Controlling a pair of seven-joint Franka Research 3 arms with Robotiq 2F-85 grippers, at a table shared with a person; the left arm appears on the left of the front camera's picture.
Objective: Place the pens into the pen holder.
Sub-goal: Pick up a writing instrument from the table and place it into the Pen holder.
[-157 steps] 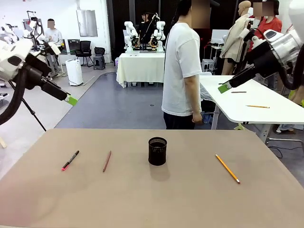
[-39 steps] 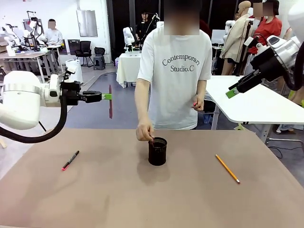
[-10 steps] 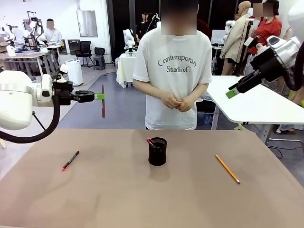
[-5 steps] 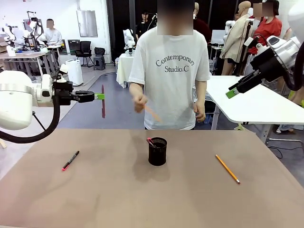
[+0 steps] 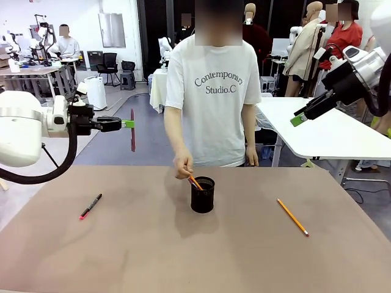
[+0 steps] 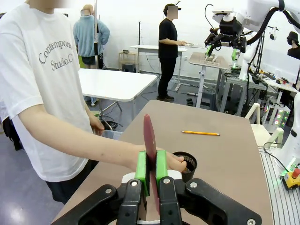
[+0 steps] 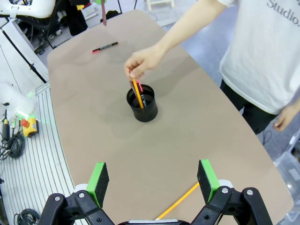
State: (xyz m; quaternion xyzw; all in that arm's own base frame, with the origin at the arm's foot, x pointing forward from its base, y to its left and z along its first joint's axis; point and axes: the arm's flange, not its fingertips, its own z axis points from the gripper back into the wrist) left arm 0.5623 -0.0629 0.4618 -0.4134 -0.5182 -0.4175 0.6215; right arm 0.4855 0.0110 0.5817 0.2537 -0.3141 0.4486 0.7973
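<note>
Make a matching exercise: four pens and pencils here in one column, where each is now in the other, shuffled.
1. red-brown pen
2. black marker
3. yellow pencil
4. orange pencil

A. flat on the table, right of the pen holder
B. tip in the pen holder, held by the person's hand
C. clamped upright in the left gripper
D. flat on the table, left of the pen holder

Pairs: 1-C, 2-D, 3-A, 4-B.

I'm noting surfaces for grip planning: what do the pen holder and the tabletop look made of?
Pen holder: probably black metal wire mesh, matte, judging by the fine mesh wall under a solid rim. Tabletop: smooth, matte tan, perhaps laminate; no grain or seams show.
</note>
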